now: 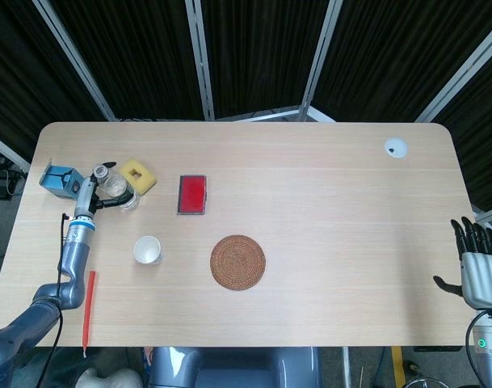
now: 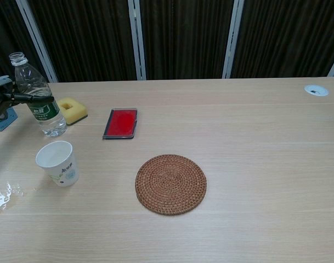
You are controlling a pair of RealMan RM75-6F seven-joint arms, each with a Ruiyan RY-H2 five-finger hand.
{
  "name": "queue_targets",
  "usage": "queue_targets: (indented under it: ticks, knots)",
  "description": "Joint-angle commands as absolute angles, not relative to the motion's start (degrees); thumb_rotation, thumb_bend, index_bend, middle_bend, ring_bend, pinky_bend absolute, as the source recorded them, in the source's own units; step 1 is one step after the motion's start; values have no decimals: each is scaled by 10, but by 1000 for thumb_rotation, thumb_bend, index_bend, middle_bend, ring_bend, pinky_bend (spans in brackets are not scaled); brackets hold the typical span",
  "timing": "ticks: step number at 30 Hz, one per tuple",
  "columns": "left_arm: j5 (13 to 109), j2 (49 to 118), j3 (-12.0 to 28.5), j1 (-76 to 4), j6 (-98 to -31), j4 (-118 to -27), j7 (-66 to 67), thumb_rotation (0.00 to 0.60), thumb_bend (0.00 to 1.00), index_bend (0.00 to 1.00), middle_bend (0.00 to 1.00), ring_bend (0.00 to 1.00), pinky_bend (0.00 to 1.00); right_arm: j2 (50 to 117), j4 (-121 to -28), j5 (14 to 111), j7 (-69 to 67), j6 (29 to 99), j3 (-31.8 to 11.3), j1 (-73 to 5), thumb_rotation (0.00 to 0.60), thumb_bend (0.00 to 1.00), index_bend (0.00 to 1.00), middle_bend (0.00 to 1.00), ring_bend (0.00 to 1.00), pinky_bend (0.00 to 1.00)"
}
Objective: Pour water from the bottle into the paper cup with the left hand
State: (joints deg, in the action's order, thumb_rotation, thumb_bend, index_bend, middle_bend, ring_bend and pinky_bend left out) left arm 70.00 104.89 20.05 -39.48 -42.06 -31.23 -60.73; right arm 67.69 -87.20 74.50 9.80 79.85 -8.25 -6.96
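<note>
Left hand [image 2: 1,101] fingers [image 2: 29,97] clasp the bottle [image 2: 39,98] near the table [image 1: 326,210] edge.
</note>
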Motion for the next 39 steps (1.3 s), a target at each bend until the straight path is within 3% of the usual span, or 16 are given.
queue_targets:
  ticks: [1,6,16,24,30,39]
  knots:
    - [698,1056,205,-399,-418,-302,-619,600,223,448,361,220,239,677,-871,744,98,798,-82,-70,600,0,0,0,0,0]
    - [699,1061,206,-402,-418,-291,-636,600,436,573,459,299,282,677,-870,743,98,797,-82,-70,600,0,0,0,0,0]
    - [729,1022,189,-392,-454,-345,-642,600,485,623,497,336,346,675,-873,744,94,795,-80,-70,600,0,0,0,0,0]
    - [745,957,164,-382,-452,-423,-574,600,660,657,520,367,394,670,-880,751,87,799,-77,-68,600,0,0,0,0,0]
    - [753,935,150,-376,-465,-456,-528,600,732,667,526,373,415,669,-885,756,87,801,-76,-69,600,0,0,0,0,0]
    - [803,855,107,-370,-501,-532,-402,600,759,682,544,386,427,666,-889,759,87,803,-73,-67,600,0,0,0,0,0]
